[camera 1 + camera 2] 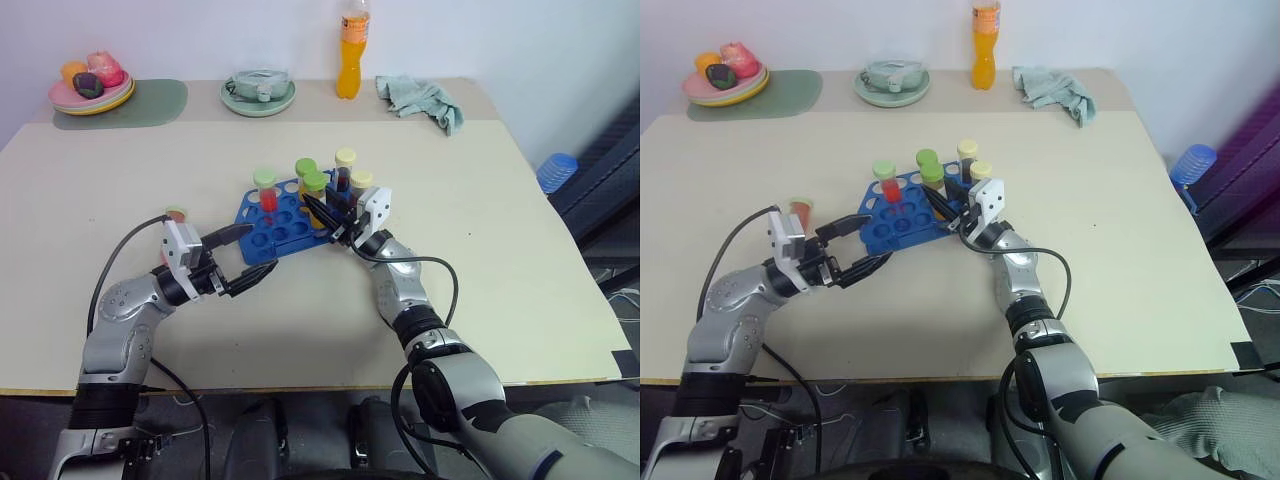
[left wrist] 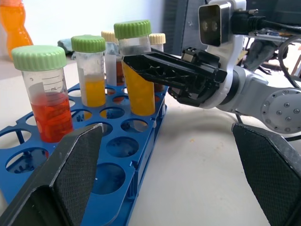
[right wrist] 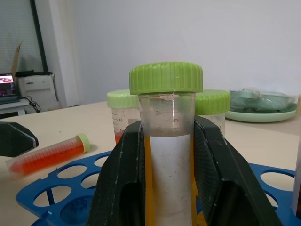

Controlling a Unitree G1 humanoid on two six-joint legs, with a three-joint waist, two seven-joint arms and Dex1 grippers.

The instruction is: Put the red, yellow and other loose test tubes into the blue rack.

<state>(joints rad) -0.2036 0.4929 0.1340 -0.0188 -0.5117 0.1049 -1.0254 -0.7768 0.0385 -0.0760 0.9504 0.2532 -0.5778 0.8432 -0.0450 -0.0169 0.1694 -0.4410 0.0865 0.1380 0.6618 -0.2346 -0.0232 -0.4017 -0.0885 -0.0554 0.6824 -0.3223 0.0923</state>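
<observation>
- A pale beige table (image 1: 500, 260) stands against a white wall; along its far edge sit a plate of toy fruit (image 1: 91, 85) at eleven o'clock, a green dish (image 1: 258, 94) and an orange drink bottle (image 1: 351, 52) near twelve, and a crumpled teal cloth (image 1: 422, 100) at one.
- The blue rack (image 1: 280, 222), a plastic grid of round holes, lies mid-table; its near edge is partly hidden behind the two grippers.
- Five capped tubes stand upright in it, long axes vertical: a red-filled tube (image 1: 266, 190) with a green screw cap, orange-filled ones, and darker ones behind with pale yellow caps whose contents are hard to make out.
- The right gripper (image 1: 322, 214) is clenched on the yellow-orange tube (image 3: 166, 155), a clear graduated cylinder with a ribbed green cap, held upright at the rack's near right corner; its base is hidden.
- The left gripper (image 1: 248, 258) hangs spread wide with nothing in it, just beside the rack's seven o'clock corner.
- One loose red tube (image 3: 49, 155) lies on its side on the table at the rack's nine o'clock, mostly hidden behind the left wrist in the head views.
</observation>
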